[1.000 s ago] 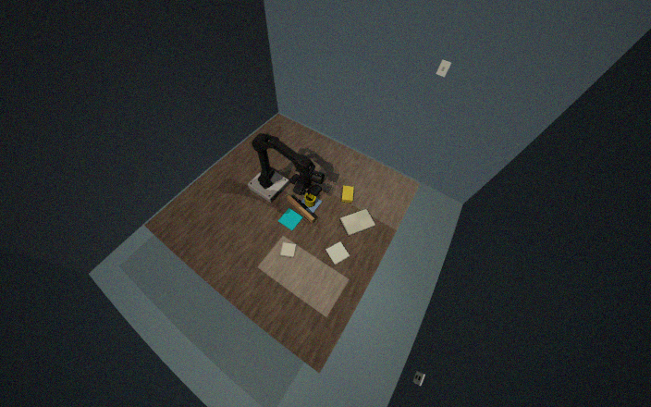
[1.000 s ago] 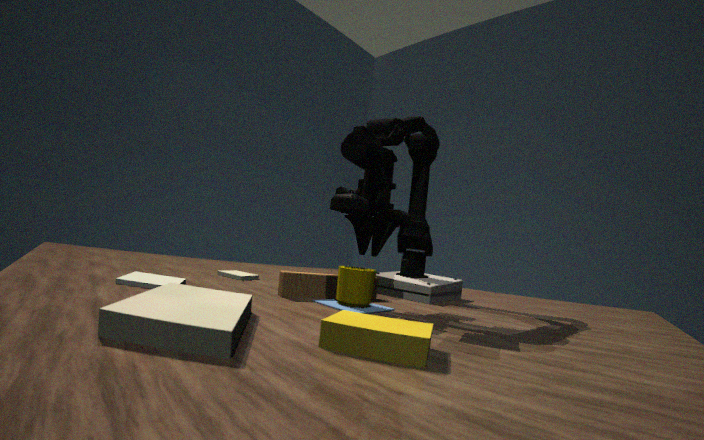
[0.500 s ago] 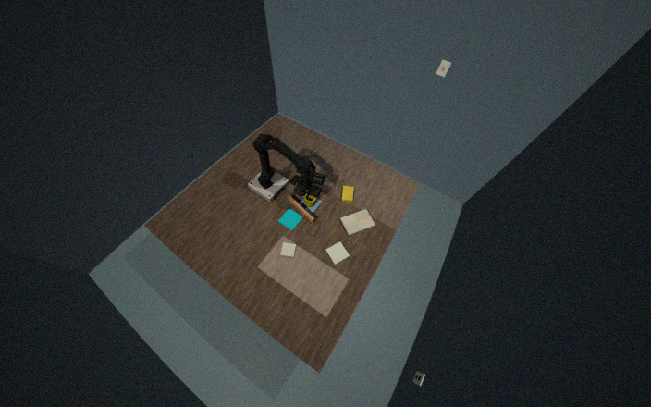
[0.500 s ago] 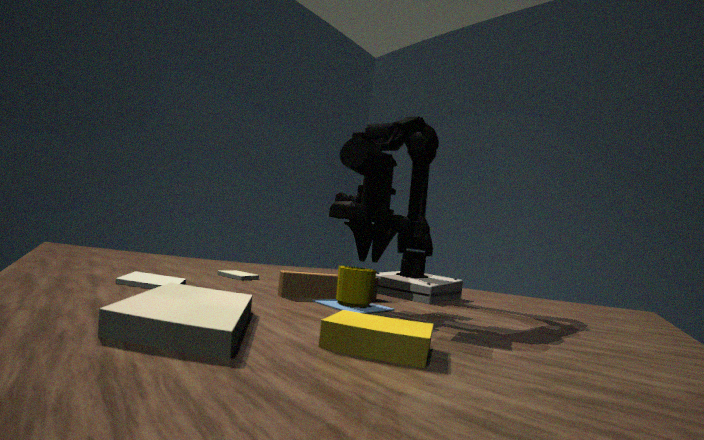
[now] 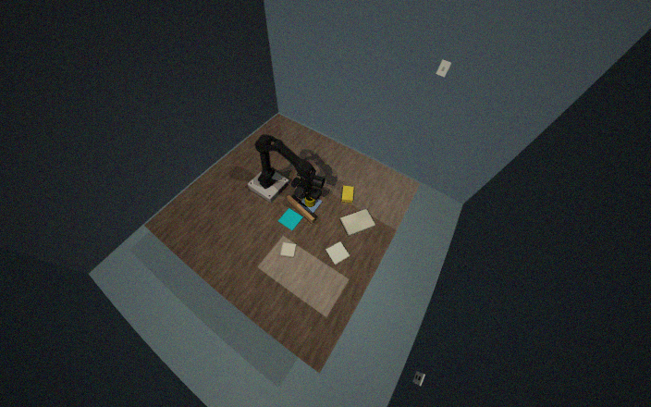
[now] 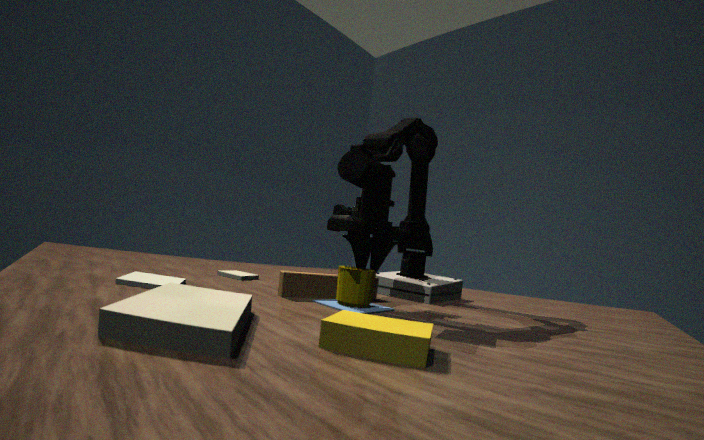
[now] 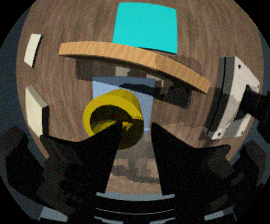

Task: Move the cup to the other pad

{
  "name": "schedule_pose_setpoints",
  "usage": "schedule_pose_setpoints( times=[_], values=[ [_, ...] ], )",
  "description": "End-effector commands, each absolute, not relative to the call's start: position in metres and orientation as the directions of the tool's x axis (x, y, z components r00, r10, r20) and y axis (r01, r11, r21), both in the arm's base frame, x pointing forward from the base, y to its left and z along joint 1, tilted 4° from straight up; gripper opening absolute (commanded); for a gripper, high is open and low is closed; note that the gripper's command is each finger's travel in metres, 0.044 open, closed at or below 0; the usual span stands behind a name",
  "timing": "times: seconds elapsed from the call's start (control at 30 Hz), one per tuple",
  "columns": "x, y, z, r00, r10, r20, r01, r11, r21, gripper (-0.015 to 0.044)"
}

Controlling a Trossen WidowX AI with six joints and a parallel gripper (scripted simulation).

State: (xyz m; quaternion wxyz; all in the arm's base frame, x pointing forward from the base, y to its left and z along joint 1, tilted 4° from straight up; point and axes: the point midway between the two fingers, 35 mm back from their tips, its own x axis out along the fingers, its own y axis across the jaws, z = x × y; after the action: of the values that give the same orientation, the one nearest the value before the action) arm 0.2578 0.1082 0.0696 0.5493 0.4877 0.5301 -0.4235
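Arm [image 6: 417, 186] – matte black throughout, rounded joint housings, slim links. Gripper [image 6: 369, 261] – two tapered black fingers. Base plate [image 6: 442, 284]: pale grey, square.

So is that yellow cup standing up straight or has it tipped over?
Upright. The yellow cup stands on the light blue pad, its open rim facing up at the wrist camera, with the gripper just above it.

Bare blue-walled room [image 6: 179, 136], wooden tabletop [image 6: 562, 383]

Yellow cup [image 6: 355, 285], upright, on light-blue pad [image 6: 352, 307]
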Motion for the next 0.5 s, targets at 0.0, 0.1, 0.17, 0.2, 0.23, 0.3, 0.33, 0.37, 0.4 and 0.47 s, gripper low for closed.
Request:
schedule_pose_setpoints(
  times=[0.0,0.1,0.17,0.2,0.23,0.3,0.33,0.37,0.4,0.47],
  values=[
    [0.258,0.109,0.061,0.077,0.055,-0.996,0.983,0.162,0.085,0.0166],
    [0.258,0.109,0.056,0.077,0.055,-0.996,0.983,0.162,0.085,0.0166],
    [0.258,0.109,0.053,0.077,0.055,-0.996,0.983,0.162,0.085,0.0166],
    [0.258,0.109,0.052,0.077,0.055,-0.996,0.983,0.162,0.085,0.0166],
    [0.258,0.109,0.05,0.077,0.055,-0.996,0.983,0.162,0.085,0.0166],
    [0.258,0.109,0.047,0.077,0.055,-0.996,0.983,0.162,0.085,0.0166],
    [0.258,0.109,0.045,0.077,0.055,-0.996,0.983,0.162,0.085,0.0166],
    [0.258,0.109,0.044,0.077,0.055,-0.996,0.983,0.162,0.085,0.0166],
    [0.258,0.109,0.042,0.077,0.055,-0.996,0.983,0.162,0.085,0.0166],
    [0.258,0.109,0.041,0.077,0.055,-0.996,0.983,0.162,0.085,0.0166]
  ],
)
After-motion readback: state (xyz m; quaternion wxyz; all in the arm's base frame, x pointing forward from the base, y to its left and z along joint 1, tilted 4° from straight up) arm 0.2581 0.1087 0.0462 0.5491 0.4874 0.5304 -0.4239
